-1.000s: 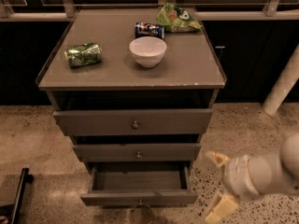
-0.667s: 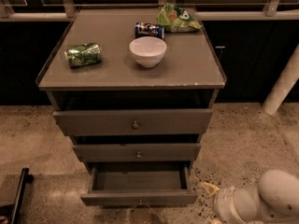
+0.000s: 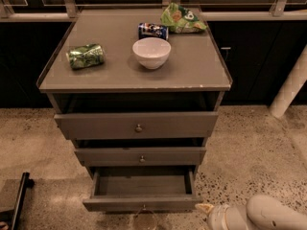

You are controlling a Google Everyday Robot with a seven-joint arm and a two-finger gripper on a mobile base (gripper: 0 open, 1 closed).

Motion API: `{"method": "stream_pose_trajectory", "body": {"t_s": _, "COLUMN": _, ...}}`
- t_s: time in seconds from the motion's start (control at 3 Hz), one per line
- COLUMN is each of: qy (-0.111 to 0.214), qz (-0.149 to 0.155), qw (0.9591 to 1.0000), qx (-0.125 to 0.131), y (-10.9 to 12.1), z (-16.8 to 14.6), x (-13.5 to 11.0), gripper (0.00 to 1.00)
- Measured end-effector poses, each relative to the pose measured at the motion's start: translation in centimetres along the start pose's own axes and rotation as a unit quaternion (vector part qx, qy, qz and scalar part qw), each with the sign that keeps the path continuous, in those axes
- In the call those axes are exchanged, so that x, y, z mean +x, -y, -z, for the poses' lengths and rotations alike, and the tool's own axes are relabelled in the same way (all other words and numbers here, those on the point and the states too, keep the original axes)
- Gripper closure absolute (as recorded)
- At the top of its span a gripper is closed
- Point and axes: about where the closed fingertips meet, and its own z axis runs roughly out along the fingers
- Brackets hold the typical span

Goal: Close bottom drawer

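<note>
**Arm sinks toward the drawer front; drawer not yet moved**

The main change over the last second is in the arm. A second ago it hung to the right of the cabinet, level with the open drawer, with the whole claw in sight. It has since dropped and swung in. Now only the pale wrist and a cream tip of the claw [image 3: 205, 208] show at the bottom edge of the camera view, just beside the front right corner of the bottom drawer [image 3: 120, 203]. The rest of the claw lies below the frame, so I cannot tell how wide it stands. Nothing can be seen in its hold. Whether the tip already touches the drawer front is hard to make out; it looks just clear of it.

The bottom drawer itself has not shifted. It is pulled well out from under the middle drawer [image 3: 110, 156], with its shallow grey tray open to view and apparently bare. The top drawer [image 3: 96, 125] also sits as it did, slightly proud of the frame.

On the tabletop [image 3: 201, 71] the green can [image 3: 85, 56] lying on its side, the white bowl [image 3: 151, 52], the blue can [image 3: 153, 30] and the green snack bag [image 3: 182, 18] are all where they were.

For the task, this reads as the approach. The arm is getting low and in front of the drawer face, probably to push it in. Closing has not begun.
</note>
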Motion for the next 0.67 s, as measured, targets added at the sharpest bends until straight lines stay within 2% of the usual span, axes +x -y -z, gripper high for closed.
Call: {"method": "stream_pose_trajectory", "body": {"t_s": 0.67, "qy": 0.000, "qz": 0.000, "qw": 1.0000, "qx": 0.000, "y": 0.00, "z": 0.00, "x": 0.00, "gripper": 0.70}}
